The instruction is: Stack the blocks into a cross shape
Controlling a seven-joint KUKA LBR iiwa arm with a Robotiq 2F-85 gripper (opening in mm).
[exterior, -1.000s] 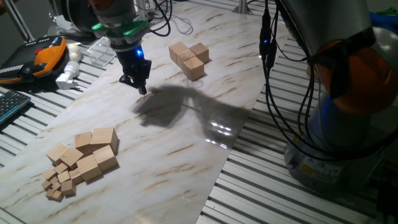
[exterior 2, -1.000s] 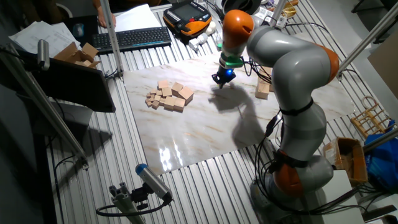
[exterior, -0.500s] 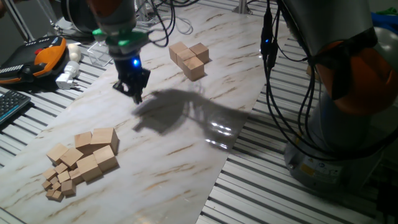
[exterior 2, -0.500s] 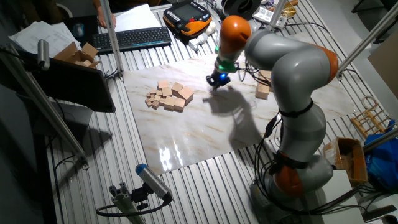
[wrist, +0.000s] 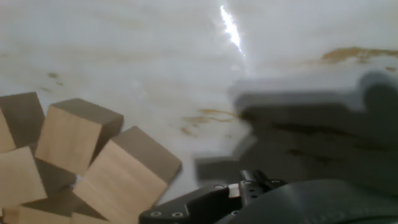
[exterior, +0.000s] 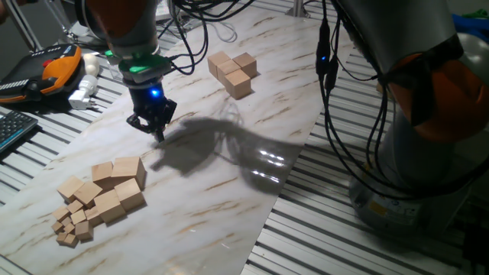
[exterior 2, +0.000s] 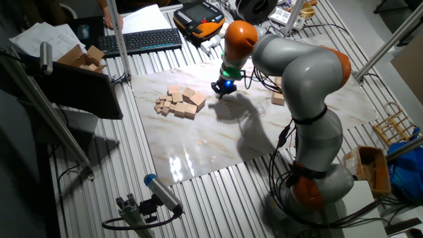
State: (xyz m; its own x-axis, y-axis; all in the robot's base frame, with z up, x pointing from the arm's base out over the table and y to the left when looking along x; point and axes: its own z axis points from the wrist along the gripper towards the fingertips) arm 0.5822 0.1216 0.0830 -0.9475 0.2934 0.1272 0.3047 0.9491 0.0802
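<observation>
Bare marble slab [exterior: 221, 176] mid-board; blocks [exterior: 114, 187] crowd its near corner.

no readable text, labels or numbers anywhere

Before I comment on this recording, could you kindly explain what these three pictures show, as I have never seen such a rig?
The grey and orange machine is a robot arm standing beside a marble-patterned board. Two pictures come from fixed cameras on different sides; the third comes from a camera on the arm's hand, looking down. The gripper, with its blue light, hangs above the board and holds nothing visible; whether it is open or shut is unclear. A loose pile of wooden blocks with some tiny cubes lies nearby, and a small block stack sits farther away.
</observation>
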